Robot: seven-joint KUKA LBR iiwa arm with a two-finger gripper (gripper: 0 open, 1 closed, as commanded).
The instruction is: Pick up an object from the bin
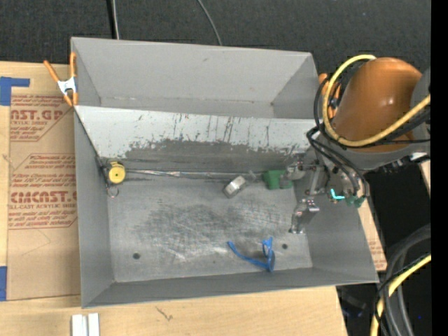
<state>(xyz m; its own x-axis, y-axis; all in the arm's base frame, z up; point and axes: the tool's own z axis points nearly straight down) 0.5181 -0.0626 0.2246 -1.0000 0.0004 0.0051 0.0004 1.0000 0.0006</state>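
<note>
Down by the near wall a blue bent strip (pixel 260 254) is lying; just beyond, the gripper (pixel 299 224) is hovering, and I can't tell whether the jaws are spread. Farther back a green block (pixel 271 180) is sitting. Between the two, it's risking closing on bare bin (pixel 175 222) floor.

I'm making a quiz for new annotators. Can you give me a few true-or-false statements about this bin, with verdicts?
1. A yellow round thing lies in the far left corner of the bin. True.
2. The blue thing lies against the far wall. False: the blue thing lies by the near wall, right of the middle.
3. The green thing lies to the right of the small silver piece. True.
4. The gripper is lifting the silver piece. False: the silver piece rests on the bin floor, to the left of and apart from the gripper.
</note>
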